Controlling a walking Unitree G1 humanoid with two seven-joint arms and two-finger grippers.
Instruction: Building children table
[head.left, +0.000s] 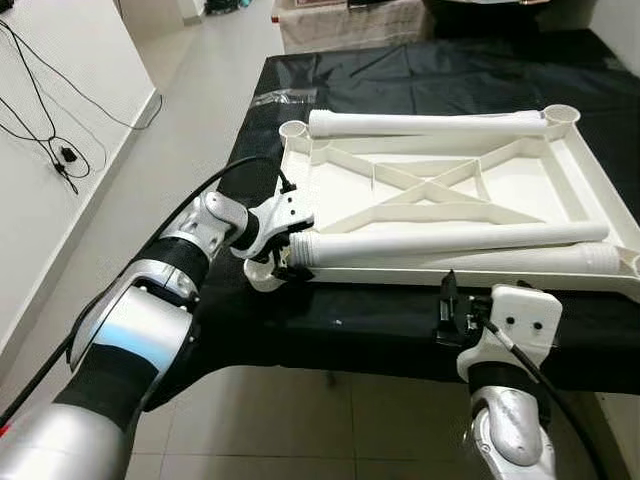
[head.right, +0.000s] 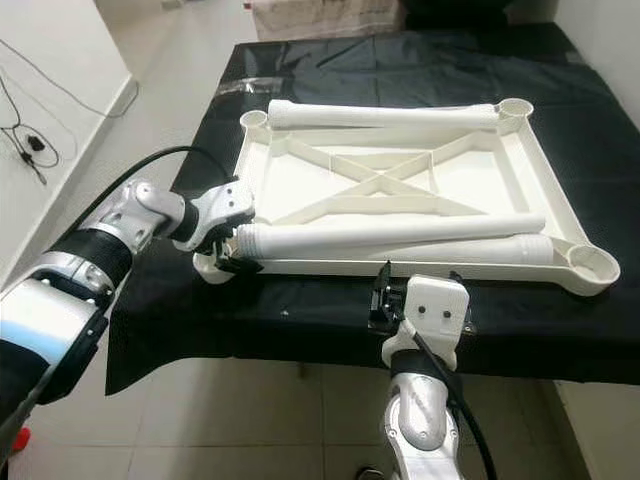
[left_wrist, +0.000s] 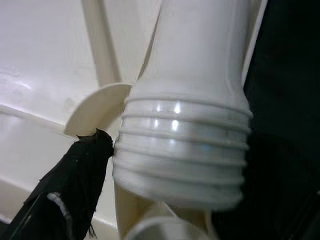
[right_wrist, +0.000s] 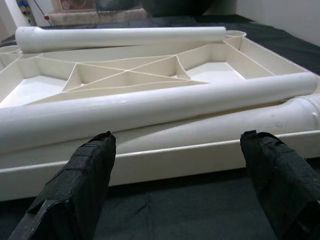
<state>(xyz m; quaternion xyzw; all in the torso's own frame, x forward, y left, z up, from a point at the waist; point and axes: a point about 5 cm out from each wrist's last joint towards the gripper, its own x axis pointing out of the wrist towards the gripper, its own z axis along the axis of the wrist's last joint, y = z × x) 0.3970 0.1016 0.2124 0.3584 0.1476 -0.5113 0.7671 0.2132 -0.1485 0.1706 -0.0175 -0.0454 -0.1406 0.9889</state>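
Note:
The white table top (head.left: 340, 190) lies upside down on the black-covered table (head.left: 330, 330). Three white legs rest on it: one along the far edge (head.left: 430, 123) and two near the front, an upper one (head.left: 450, 240) and a lower one (head.left: 530, 260). My left gripper (head.left: 288, 252) is open around the upper front leg's threaded end (left_wrist: 185, 145), with one black finger (left_wrist: 80, 175) against the threads, just above the near-left corner socket (head.left: 262, 278). My right gripper (right_wrist: 175, 170) hangs open, with nothing in it, just before the top's near edge.
The black cloth (head.left: 400, 70) covers the whole work table. A tiled floor runs along the left, with cables (head.left: 60, 150) on the white wall. Another covered surface (head.left: 350, 20) stands behind. Clear plastic wrap (head.left: 275, 97) lies near the far left corner.

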